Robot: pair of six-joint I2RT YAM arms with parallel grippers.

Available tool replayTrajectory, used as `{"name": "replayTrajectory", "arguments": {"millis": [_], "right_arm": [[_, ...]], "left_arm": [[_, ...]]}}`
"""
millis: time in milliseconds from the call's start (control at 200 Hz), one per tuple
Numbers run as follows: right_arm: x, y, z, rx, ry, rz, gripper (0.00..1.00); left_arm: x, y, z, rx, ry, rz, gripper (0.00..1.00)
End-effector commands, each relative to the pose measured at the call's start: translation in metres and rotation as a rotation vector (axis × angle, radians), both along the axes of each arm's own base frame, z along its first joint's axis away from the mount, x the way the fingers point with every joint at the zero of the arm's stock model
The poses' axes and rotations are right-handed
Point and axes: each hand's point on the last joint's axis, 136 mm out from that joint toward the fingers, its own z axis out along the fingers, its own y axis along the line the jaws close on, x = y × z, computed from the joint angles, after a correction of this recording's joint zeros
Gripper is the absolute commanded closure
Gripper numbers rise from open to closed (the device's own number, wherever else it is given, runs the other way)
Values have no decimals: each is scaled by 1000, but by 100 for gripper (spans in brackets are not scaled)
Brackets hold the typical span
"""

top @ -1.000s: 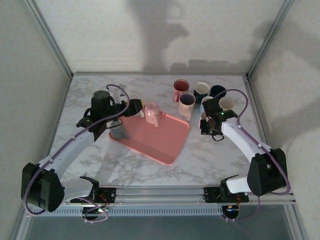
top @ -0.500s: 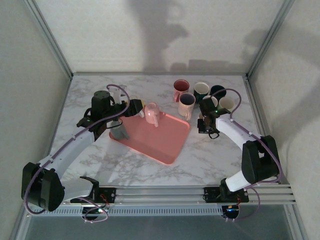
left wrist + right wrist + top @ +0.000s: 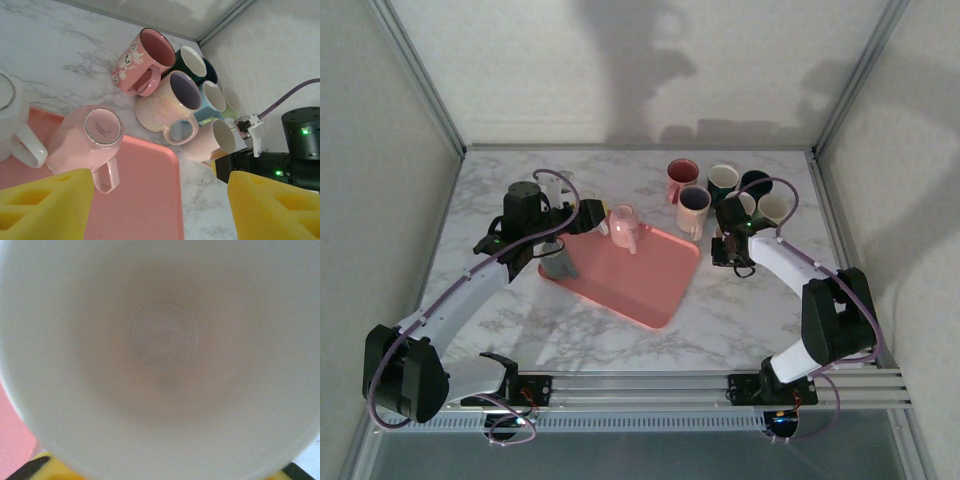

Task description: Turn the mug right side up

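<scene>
Right hand (image 3: 724,242) has shifted left, at the pale mug (image 3: 160,340).

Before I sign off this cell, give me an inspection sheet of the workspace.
Surface: marble table with a pink tray on it.
Job's things: pink mug upside down on the tray, base up.
Clutter: white mug on the tray; cluster of mugs, openings up, far right.
Grippers: left pincer open, just short of the pink mug; right pincer at the cluster, its camera facing into a pale mug, opening unclear.
Cables: purple cable loops off the right arm.
Surroundings: plain walls, metal frame posts.
</scene>
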Motion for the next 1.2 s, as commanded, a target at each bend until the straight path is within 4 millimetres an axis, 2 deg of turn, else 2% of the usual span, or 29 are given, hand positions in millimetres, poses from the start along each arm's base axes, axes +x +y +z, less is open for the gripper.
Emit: {"name": "replayTrajectory", "arguments": {"millis": [0, 245, 456, 601, 776, 946, 1197], "right_arm": [[-11, 0, 2, -2, 15, 0, 55], [-25, 2, 58, 94, -68, -21, 52], [-29, 33, 96, 310, -109, 37, 51], [-31, 49, 117, 427, -122, 62, 49], [-31, 44, 124, 495, -105, -8, 49], [-29, 39, 122, 509, -90, -32, 50], [-22, 36, 126, 529, -99, -12, 51]], "left_arm": [[2, 10, 2, 38, -13, 43, 30], [5, 21, 2, 94, 24, 181, 36], [0, -3, -15, 267, 104, 262, 42], [1, -25, -41, 333, 204, 318, 45], [5, -58, -64, 395, 255, 356, 46], [11, -77, -89, 426, 318, 393, 45], [18, -78, -122, 505, 368, 453, 49]]}}
